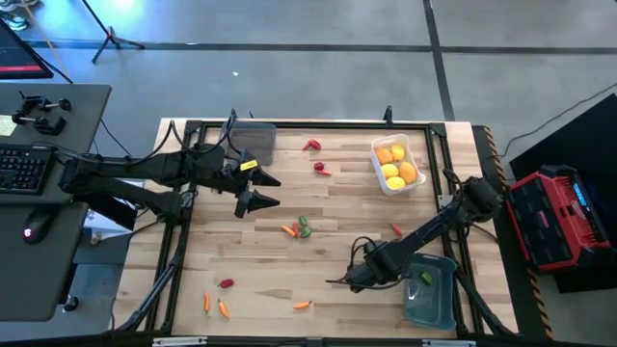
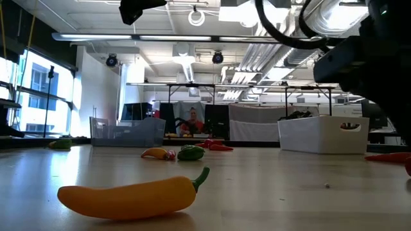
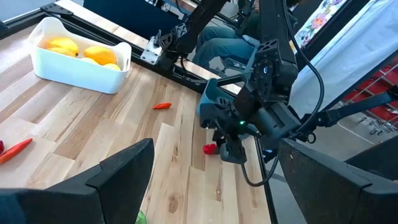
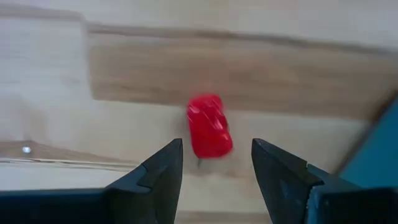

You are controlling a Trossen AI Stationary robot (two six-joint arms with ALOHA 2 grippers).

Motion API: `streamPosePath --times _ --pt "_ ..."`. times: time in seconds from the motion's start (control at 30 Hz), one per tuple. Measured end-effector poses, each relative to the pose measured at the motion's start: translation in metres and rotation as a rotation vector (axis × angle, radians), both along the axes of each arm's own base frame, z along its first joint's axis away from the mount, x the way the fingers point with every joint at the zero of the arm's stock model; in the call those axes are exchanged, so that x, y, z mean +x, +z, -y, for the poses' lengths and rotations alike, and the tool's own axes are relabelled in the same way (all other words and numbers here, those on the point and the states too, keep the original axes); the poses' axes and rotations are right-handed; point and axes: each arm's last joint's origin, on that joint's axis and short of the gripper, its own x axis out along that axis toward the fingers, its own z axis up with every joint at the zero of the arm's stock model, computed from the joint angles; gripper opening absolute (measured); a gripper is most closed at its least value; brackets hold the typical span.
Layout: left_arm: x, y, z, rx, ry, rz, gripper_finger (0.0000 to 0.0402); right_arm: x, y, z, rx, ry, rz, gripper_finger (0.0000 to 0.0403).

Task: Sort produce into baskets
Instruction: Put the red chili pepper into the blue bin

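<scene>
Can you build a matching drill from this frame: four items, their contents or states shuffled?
Items:
1. white basket
2. blue-grey basket
3. left gripper
4. right gripper

States:
A. a green pepper inside
B. open over bare wood, holding nothing
C. yellow-orange fruits inside
D. jaws apart, low over a small red piece

Pairs: 1-C, 2-A, 3-B, 4-D
</scene>
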Motion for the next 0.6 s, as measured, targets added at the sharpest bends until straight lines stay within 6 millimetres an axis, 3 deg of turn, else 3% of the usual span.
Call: streamPosePath --times 0.27,0.43,0.6 --pt "0.0 0.0 0.0 0.0 0.0 0.0 0.0328 0.012 -0.002 0.017 0.047 0.125 0.013 0.0181" --pt "0.0 0.0 0.0 0.0 0.0 0.0 0.0328 0.019 -0.018 0.015 0.099 0.146 -0.01 0.0181" --pt "0.0 0.0 0.0 0.0 -0.001 0.0 0.0328 0.02 -0.022 0.014 0.095 0.155 -0.002 0.0179"
